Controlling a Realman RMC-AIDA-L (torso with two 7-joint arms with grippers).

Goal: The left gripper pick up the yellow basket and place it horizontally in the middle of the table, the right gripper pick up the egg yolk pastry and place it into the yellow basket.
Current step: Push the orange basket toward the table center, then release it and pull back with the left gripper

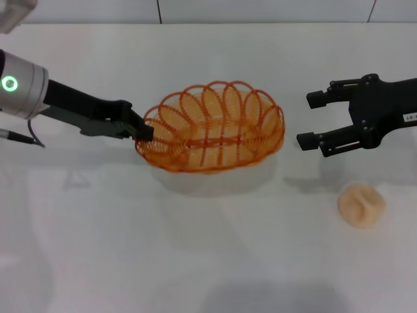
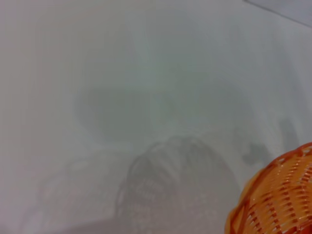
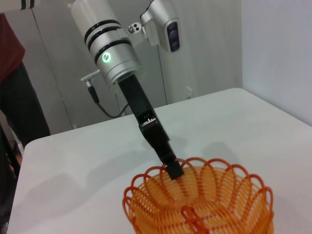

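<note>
The yellow basket (image 1: 212,127) hangs a little above the white table (image 1: 98,248), tilted, with its shadow on the tabletop under it. My left gripper (image 1: 144,132) is shut on the looped rim at the basket's left end; the right wrist view shows this grip (image 3: 173,168) on the basket (image 3: 200,202). The left wrist view shows only a part of the basket (image 2: 278,200) over its shadow. The egg yolk pastry (image 1: 361,205) lies on the table at the front right. My right gripper (image 1: 311,119) is open and empty, right of the basket and behind the pastry.
A person in a dark red top (image 3: 9,73) stands beyond the table's far left side in the right wrist view. The table's back edge (image 1: 208,23) meets a pale wall.
</note>
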